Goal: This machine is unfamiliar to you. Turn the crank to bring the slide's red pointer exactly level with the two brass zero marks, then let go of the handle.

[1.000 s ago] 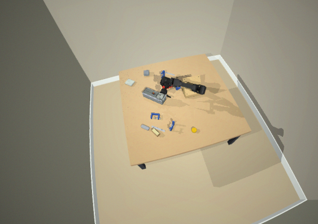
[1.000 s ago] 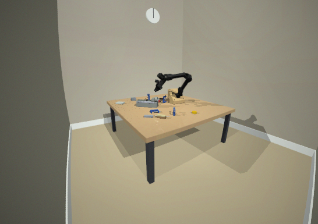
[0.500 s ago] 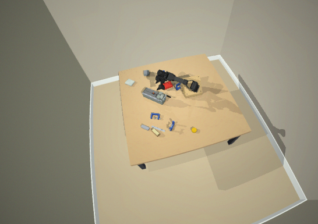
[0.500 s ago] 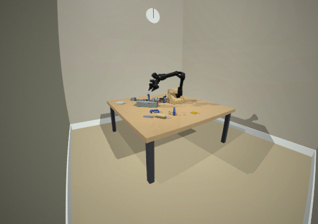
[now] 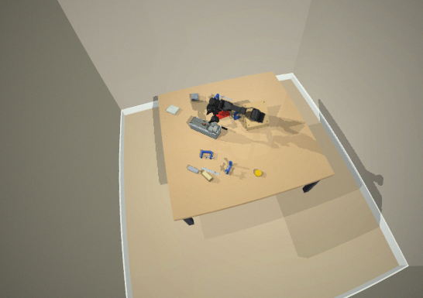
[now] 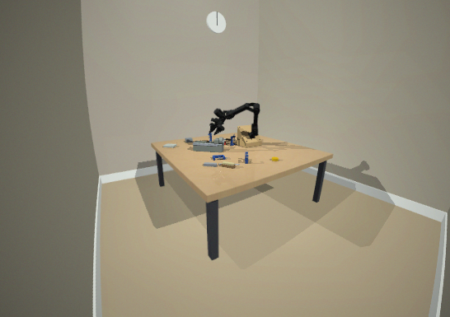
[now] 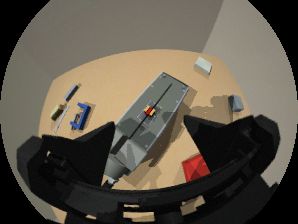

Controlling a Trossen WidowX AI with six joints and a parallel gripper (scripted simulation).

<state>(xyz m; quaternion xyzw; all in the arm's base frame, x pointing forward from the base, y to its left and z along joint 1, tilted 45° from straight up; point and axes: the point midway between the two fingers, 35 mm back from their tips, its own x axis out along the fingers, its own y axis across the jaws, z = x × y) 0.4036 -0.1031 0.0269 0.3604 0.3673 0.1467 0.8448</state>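
While the grey slide machine (image 5: 199, 128) (image 6: 208, 147) (image 7: 162, 100) sits toward the desk's far-left corner, its handle (image 5: 223, 128) unheld, the gripper (image 5: 210, 115) (image 6: 213, 132) (image 7: 149, 121) gapes wide beside it; it should approach square to the grip. Nearby lies a faceted red block (image 5: 222, 114) (image 7: 195, 168), matte-looking, on wood-toned desktop (image 5: 279, 155) (image 6: 264, 169) (image 7: 150, 57).

The grey slotted machine (image 5: 199, 128) (image 6: 208, 147) (image 7: 161, 94) lies flat, red pointer (image 7: 149, 111) between brass marks (image 7: 152, 113).
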